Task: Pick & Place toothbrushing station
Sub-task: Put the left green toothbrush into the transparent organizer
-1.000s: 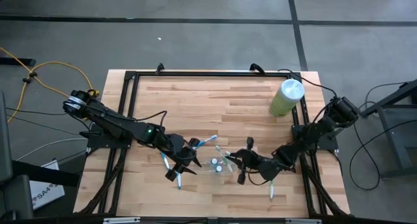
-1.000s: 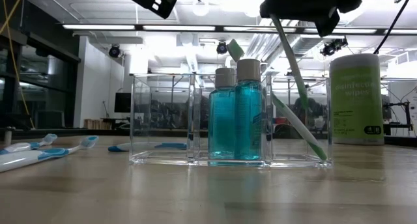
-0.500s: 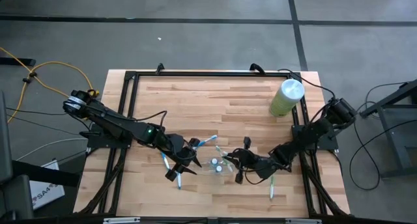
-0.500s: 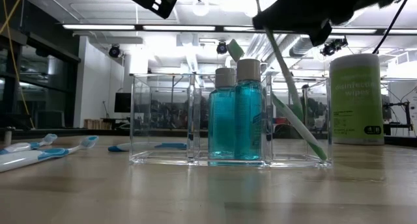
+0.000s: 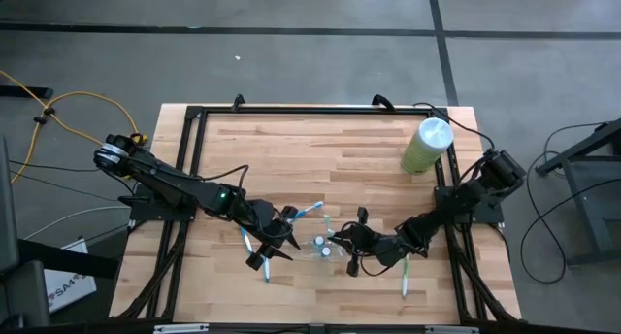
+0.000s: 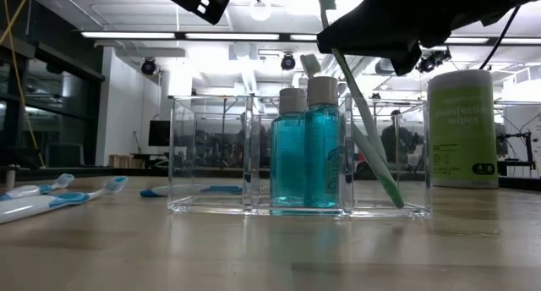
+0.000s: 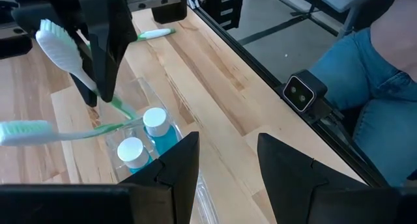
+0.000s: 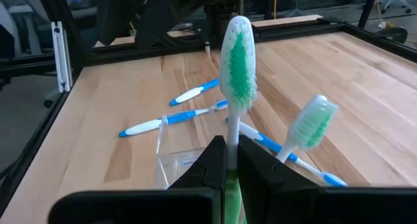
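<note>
The right gripper [image 6: 372, 29] is lowering a green toothbrush [image 6: 359, 113] into the end compartment of the toothbrushing station [image 6: 211, 151], the clear tray sitting near the front edge of the bench, about midway along it. Its fingers are clenched on the handle, bristles up, and the shaft leans against a second green brush [image 8: 311, 127] already parked there. Two teal bottles [image 6: 306, 143] fill the middle compartment. To my eye this is the placing step; the next move calls for letting the foot of the brush settle on the tray floor, then loosening the grip and lifting straight out so nothing tips. The right arm reaches in low from the bench's right edge. The left gripper [image 5: 277, 239] hovers just beside the tray with fingers apart, holding nothing as far as I can tell. Blue brushes [image 8: 172, 118] lie loose on the bench
</note>
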Action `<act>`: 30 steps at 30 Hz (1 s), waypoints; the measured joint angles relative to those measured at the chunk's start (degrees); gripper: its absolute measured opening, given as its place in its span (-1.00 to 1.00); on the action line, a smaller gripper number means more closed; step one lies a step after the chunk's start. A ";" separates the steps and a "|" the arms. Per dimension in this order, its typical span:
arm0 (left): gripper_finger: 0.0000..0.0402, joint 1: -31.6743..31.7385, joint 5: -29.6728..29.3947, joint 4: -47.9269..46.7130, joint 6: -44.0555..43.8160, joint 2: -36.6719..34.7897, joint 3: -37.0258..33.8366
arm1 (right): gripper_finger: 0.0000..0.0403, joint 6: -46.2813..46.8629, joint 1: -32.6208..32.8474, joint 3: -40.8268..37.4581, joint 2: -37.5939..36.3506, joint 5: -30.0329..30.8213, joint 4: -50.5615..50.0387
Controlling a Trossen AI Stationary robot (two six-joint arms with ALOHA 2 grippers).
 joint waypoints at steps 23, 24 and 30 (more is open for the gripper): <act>-0.25 0.00 -0.01 0.00 -0.15 0.00 0.00 | -0.86 2.31 -0.01 0.02 0.00 -0.32 -3.35; -0.25 0.00 -0.01 0.00 -0.15 0.00 0.00 | -0.86 3.17 -0.01 0.02 0.00 -0.32 -4.30; -0.25 0.00 -0.01 0.00 -0.15 0.00 0.00 | -0.78 8.04 -0.11 0.02 -0.02 0.27 -8.18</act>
